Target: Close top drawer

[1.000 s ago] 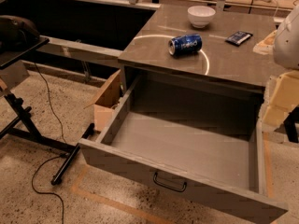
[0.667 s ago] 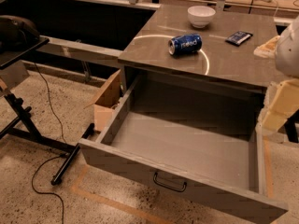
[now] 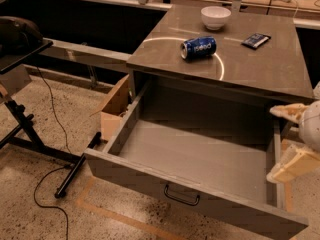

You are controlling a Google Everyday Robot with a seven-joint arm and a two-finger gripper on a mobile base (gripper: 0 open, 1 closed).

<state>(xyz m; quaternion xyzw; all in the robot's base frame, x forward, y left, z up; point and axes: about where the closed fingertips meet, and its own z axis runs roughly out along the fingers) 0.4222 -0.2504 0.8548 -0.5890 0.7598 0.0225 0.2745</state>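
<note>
No lettering legible on blue can [image 3: 198, 47] or right-edge claw [image 3: 280, 141].

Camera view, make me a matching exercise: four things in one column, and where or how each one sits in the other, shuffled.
Things:
1. top drawer
2. blue can
3. white bowl
4. gripper

Places or states:
A. upright near the back of the cabinet top
B. at the right edge of the view, by the drawer's right wall, fingers apart
C. pulled far out
D. lying on its side on the cabinet top

Pairs: 1-C, 2-D, 3-A, 4-B
</note>
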